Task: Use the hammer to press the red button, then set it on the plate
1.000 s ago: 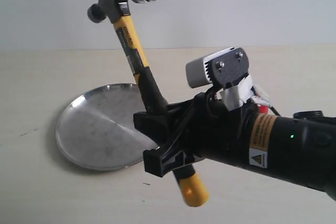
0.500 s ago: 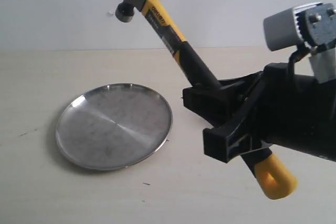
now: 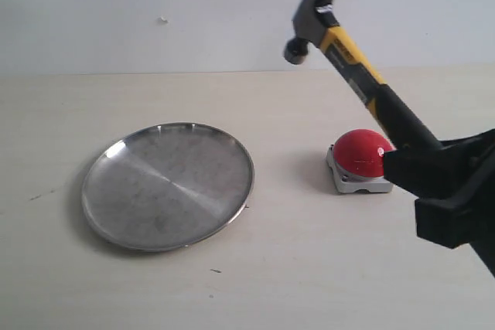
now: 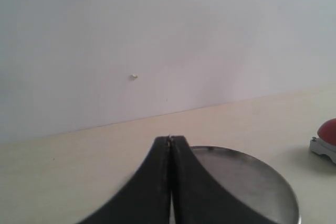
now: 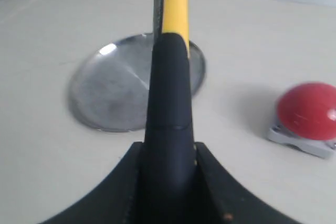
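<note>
Right end effector (image 3: 433, 195) is clamped on the hammer (image 3: 360, 72), jaws either side of its black rubber grip, well away from the head. My left end effector (image 4: 170, 153) is closed tip to tip, empty, hovering near the plate (image 4: 241, 182). On the pale, level worktop (image 3: 294, 276) the plate lies flat. I hold the hammer tilted, steel head high. I judge it rigid and head-heavy. Rubber offers friction, yet a hold this far from the head gives that head leverage, so it may pivot in the jaws. The red button (image 3: 360, 152) sits beside my right end effector, well apart from the plate, head not touching it.
</note>
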